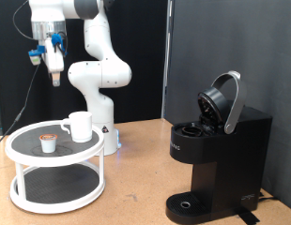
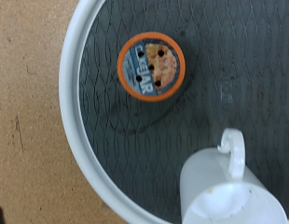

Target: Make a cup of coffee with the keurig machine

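The white cup stands on the top tier of a white round stand, with a small brown-topped coffee pod beside it. The black keurig machine stands at the exterior view's right with its lid raised open. My gripper hangs high above the stand, pointing down, clear of everything and holding nothing. The wrist view looks down on the pod and the cup on the stand's dark mesh inside its white rim; my fingers do not show there.
The stand has a lower tier. The robot's white base stands behind it. The wooden table lies between stand and machine. The machine's round drip tray is at its base.
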Motion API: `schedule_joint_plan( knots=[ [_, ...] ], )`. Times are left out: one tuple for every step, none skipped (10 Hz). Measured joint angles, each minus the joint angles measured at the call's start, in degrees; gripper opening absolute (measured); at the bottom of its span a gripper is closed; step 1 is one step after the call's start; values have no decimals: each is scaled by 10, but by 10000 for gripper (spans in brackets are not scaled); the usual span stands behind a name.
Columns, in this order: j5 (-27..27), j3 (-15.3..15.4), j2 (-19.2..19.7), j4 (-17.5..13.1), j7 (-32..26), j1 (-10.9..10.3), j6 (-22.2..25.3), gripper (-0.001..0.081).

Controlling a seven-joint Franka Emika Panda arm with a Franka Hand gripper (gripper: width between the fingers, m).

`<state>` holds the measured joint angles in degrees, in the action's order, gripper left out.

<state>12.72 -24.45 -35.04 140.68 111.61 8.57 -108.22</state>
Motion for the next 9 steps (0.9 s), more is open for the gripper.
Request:
schedule_joint_plan(
  knots=[
    [7, -6, 10, 4, 0, 0, -16, 734],
    [12, -13, 19, 8, -1, 0, -33, 734],
    [16, -19, 30, 12, -2, 0, -51, 734],
    [17, -26, 40, 14, -3, 0, -67, 734],
    [17, -29, 50, 16, -5, 0, -78, 734],
    [15, -31, 59, 16, -9, 0, -84, 734],
    [12, -32, 64, 17, -13, -1, -87, 734],
    [10, -32, 67, 19, -15, -2, -87, 734],
    [6, -32, 67, 21, -18, -5, -87, 734]
  ],
)
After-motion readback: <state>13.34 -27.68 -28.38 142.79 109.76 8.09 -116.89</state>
